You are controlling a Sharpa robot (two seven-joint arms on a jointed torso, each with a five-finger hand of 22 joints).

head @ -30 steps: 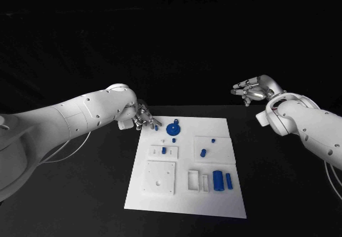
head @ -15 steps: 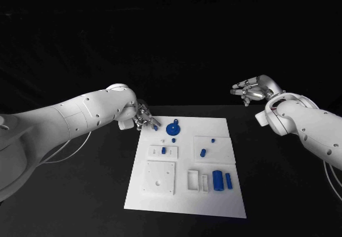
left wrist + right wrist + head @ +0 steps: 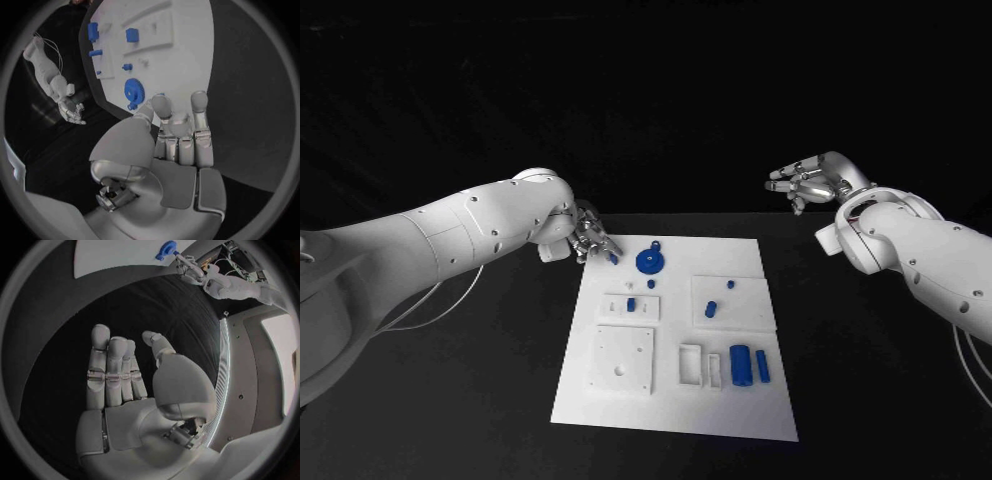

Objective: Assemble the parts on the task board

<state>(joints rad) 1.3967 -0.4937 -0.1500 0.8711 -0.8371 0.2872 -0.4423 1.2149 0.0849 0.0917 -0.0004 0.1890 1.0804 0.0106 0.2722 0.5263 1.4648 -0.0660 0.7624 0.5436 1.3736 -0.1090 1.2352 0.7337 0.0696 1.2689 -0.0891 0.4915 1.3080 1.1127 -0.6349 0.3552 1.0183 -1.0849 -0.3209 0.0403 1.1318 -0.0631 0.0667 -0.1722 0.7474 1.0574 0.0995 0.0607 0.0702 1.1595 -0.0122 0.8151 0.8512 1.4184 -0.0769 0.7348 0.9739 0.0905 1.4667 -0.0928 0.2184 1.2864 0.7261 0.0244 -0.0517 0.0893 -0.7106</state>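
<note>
Pinching a small blue peg [image 3: 613, 258] between thumb and fingertip with the left hand [image 3: 589, 238], other fingers close together and pointing down, right over the far left corner of the white board [image 3: 733, 400]. From the left wrist, looking past that same left hand [image 3: 178, 140] at a sliver of blue at the fingertips [image 3: 161, 104] and, just beyond, at the blue gear [image 3: 134, 91]. Holding nothing with the right hand [image 3: 808, 182], raised well off the black table [image 3: 473, 400], beyond its far right side and well apart from the board. From the right wrist, showing the right hand [image 3: 119, 385] relaxed, palm bare, fingers stretched out and side by side, thumb set apart. On the board, just right of the peg, lying flat near the far edge, the blue gear [image 3: 651, 263]. Nearer than the gear, a tiny blue stud [image 3: 651, 284]. Nearer still on the left, a small white block [image 3: 629, 306] with a blue piece standing in it. To its right, a white square plate [image 3: 740, 300] carrying two small blue pieces. Along the near half, from left to right: a large white plate [image 3: 625, 358], a white frame [image 3: 691, 364], a thick blue cylinder [image 3: 741, 366] and, just beside it, a thin blue bar [image 3: 763, 366].
</note>
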